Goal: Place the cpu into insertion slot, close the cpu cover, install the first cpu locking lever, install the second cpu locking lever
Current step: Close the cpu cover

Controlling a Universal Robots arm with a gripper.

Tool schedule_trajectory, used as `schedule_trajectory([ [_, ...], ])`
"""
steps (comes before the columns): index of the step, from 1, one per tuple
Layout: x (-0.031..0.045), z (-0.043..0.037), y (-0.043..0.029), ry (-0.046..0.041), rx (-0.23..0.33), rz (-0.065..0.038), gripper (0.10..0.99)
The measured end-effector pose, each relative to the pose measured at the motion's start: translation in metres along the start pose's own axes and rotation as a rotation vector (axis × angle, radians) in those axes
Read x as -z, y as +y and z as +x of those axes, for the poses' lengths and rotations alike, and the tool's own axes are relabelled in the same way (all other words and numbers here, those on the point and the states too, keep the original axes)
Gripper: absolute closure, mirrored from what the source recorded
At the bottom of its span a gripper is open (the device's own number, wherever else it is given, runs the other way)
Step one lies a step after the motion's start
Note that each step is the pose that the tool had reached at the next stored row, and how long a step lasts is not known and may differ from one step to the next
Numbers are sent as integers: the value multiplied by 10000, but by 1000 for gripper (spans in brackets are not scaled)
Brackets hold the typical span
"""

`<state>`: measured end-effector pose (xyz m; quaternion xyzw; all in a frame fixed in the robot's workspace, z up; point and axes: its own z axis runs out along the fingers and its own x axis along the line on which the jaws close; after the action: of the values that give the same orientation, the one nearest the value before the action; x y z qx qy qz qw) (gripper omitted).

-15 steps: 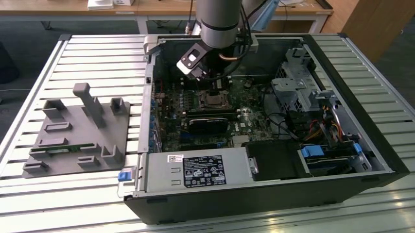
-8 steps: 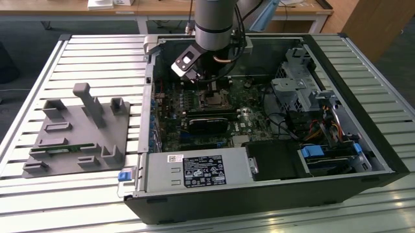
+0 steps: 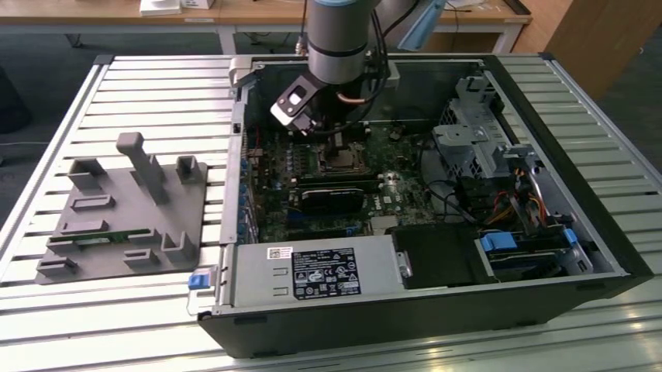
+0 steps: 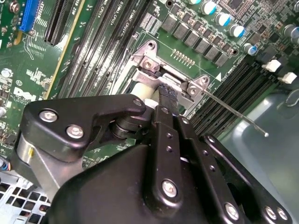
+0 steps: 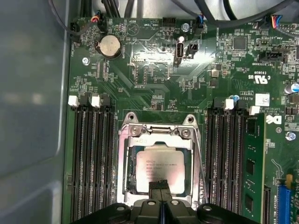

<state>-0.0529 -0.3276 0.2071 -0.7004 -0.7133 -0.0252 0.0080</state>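
The cpu (image 5: 161, 165), a pale silvery square chip, lies flat in the insertion slot (image 5: 130, 169) on the green board. The silver cpu cover (image 5: 159, 132) lies down over it, and the chip shows through the cover's window. My gripper (image 5: 160, 185) is shut, with its dark fingertips (image 4: 168, 95) resting on the near edge of the cover. In the exterior view the gripper (image 3: 333, 139) hangs just above the socket (image 3: 337, 160) inside the open computer case. A thin wire locking lever (image 4: 233, 112) sticks out free beside the socket, and another runs along the socket's other side.
Long black memory slots (image 5: 93, 154) flank the socket, and a green memory stick (image 5: 252, 172) stands in one row. A coin battery (image 5: 108, 45) sits further along the board. In the case are a power supply (image 3: 310, 271) and a drive cage (image 3: 470, 139). A grey fixture plate (image 3: 124, 209) lies outside.
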Motion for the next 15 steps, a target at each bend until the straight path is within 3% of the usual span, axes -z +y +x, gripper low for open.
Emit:
schedule_trajectory([
  [15, -71, -2, -8, -3, -1, 1, 980],
])
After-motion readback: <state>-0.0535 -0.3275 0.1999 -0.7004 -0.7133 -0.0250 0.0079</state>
